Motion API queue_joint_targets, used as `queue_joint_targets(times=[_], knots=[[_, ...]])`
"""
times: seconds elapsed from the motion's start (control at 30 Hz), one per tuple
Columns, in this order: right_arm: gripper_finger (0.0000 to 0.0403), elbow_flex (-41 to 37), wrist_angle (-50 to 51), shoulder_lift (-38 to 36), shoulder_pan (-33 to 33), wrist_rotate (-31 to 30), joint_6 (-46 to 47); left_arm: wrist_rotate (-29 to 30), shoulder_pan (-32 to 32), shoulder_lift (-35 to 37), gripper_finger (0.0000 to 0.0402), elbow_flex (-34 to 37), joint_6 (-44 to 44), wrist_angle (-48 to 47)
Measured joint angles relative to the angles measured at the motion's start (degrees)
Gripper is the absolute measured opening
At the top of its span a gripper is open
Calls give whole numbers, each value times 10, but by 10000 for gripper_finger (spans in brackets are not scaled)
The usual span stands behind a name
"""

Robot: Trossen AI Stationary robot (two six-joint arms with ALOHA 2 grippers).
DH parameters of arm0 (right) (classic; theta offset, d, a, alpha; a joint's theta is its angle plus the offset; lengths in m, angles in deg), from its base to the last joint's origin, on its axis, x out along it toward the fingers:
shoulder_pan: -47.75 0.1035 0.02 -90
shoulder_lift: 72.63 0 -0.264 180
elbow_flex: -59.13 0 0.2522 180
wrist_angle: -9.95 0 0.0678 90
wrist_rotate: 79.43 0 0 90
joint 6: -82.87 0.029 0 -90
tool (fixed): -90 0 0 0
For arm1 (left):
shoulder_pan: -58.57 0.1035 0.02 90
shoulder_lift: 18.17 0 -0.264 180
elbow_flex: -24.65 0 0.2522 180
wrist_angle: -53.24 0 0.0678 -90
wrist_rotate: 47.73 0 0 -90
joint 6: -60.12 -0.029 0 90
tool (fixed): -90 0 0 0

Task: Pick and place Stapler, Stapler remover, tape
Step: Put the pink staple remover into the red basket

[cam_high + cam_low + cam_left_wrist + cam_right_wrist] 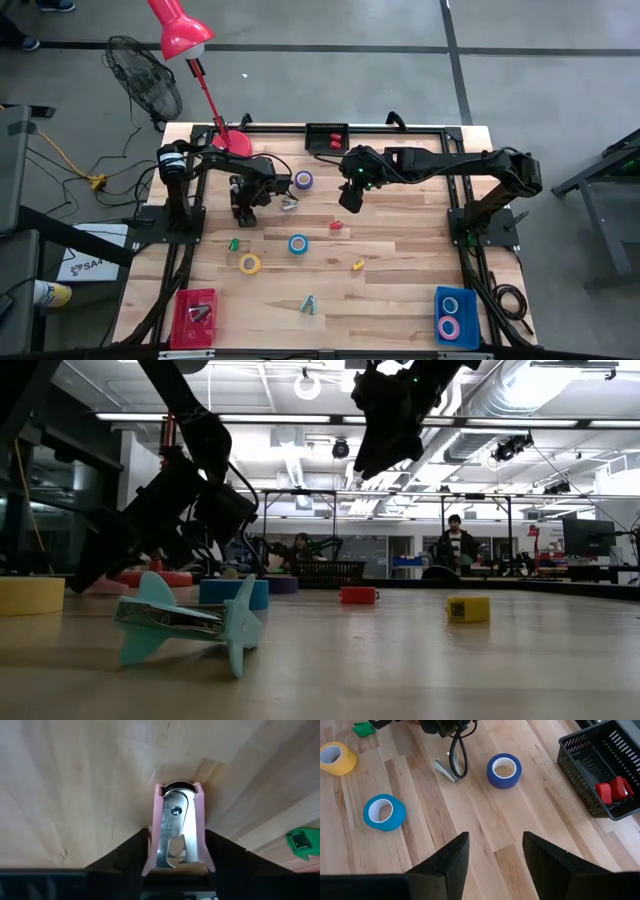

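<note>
My left gripper [243,213] points down at the table in front of the red lamp base, shut on a pink stapler remover [177,820] with metal claws. My right gripper [496,840] hangs open above bare wood near the table's middle [349,203], touching nothing. A dark blue tape roll [504,770], a light blue roll [384,812] and a yellow roll [337,757] lie flat on the table. A teal stapler remover [309,306] lies near the near edge. Two small red pieces sit in the black basket [327,136]. My left gripper pinches the pink stapler remover between its two fingers, one finger [135,850] against each pink side wall [156,815]. The fingers come from above, pointing down, and lie along its length. I cannot tell whether it rests on the wood or is lifted.
A red bin [195,318] stands at the near left and a blue bin [455,318] holding tape rolls at the near right. Small green [234,243], red [337,225] and yellow [358,265] pieces and a silver piece [445,770] lie about. The red lamp [232,140] stands far left.
</note>
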Motion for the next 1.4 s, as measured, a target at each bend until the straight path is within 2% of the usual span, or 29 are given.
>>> queue_joint_targets(times=[0.23, 0.37, 0.63, 0.9, 1.0, 1.17, 1.4], knots=[[177, 0, 0, 0, 0, 0, 0, -1, 0, 0, 109, 0, -10, -1], [177, 0, 0, 0, 0, 0, 0, 0, 0, 0, 89, 0, -24, -7], [177, 0, 0, 0, 0, 0, 0, 3, 0, 34, 96, 0, -45, -26], [177, 0, 7, 0, 0, 0, 0, -5, 0, 113, 98, 0, -70, -75], [177, 0, 9, 0, 0, 0, 0, -32, 0, 158, 98, 0, -82, -89], [177, 0, 9, 0, 0, 0, 0, -113, -6, 239, 98, 0, -95, -125], [177, 0, 9, 0, 0, 0, -1, -171, -63, 329, 99, 0, -69, -206]])
